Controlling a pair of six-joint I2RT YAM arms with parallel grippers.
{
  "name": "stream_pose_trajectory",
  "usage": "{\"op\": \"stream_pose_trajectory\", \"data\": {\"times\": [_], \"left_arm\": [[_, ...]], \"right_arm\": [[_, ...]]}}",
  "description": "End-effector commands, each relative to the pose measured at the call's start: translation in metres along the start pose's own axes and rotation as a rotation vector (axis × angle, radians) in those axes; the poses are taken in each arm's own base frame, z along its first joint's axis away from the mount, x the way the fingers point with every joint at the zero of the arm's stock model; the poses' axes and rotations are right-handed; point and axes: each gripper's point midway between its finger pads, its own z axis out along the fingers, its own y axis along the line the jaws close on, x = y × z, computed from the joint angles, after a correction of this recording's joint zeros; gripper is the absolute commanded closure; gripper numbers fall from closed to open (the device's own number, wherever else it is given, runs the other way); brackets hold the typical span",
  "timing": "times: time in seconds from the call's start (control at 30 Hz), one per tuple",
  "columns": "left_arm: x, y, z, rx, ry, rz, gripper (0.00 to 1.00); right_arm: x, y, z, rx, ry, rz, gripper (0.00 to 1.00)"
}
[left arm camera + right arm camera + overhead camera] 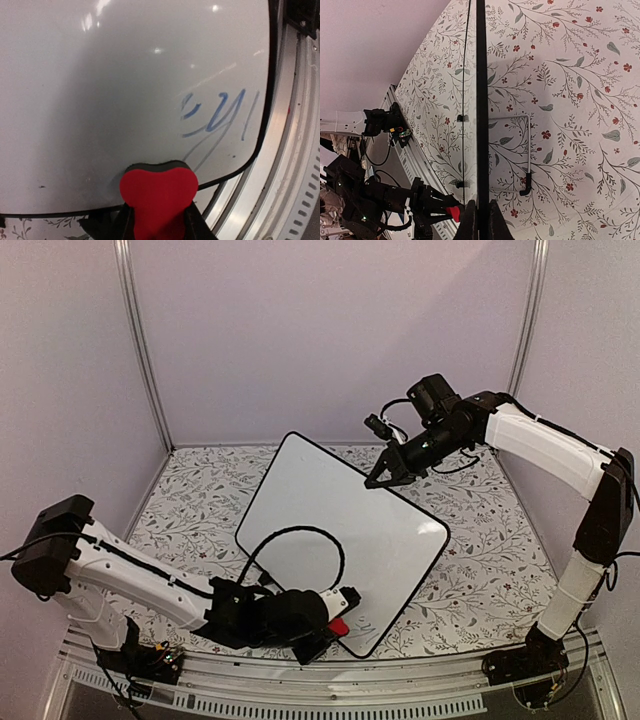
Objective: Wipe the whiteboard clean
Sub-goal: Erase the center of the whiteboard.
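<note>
Whiteboard [340, 510] wiping is judged to be the step in hand. A red eraser [159, 195] is grasped between the clenched jaws of the left gripper [157, 222], with its dark pad layer set at the near left rim of the board, close to the near corner. Whether the pad is pressed onto the surface or only held just over it cannot be told. Beside the eraser, closer to that rounded corner, blue handwriting [220, 115] is seen unwiped, with fainter grey strokes under it.

The jaws of the right gripper [384, 478] are clamped on the thin black rim at the far right edge of the board. From this the board is taken to be steadied against the push of the wiping. The board itself lies at a slant across the middle of the flowered counter [480, 540]. One corner points far, and the other is near, just beside the metal rail [295, 150] at the counter's near edge. Elsewhere the surface is seen as bare white, so the task is judged to be close to done.

For the next move, the eraser would need to be carried over the blue strokes under steady downward pressure. It would have to be kept inside the rim so that it is not run off the corner, and the right clamp would have to be held firm.
</note>
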Motion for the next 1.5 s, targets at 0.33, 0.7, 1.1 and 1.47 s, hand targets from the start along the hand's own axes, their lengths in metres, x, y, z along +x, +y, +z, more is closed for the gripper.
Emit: {"op": "stream_pose_trajectory", "data": {"times": [0.33,0.7,1.1,1.47], "left_arm": [[-0.033,0.007,-0.026,-0.031,-0.08,0.012,1.0],[-0.051,-0.016,-0.001,0.017,-0.076,0.06,1.0],[0.006,-0.005,0.01,0.004,0.045,0.015,1.0],[0.035,0.005,0.006,-0.012,0.109,-0.01,1.0]], "right_arm": [[0.028,0.001,0.021,-0.003,0.119,0.047,1.0],[0.028,0.0,0.021,-0.001,0.12,0.048,1.0],[0.027,0.001,0.022,-0.005,0.122,0.048,1.0],[0.028,0.0,0.022,-0.003,0.122,0.05,1.0]]}}
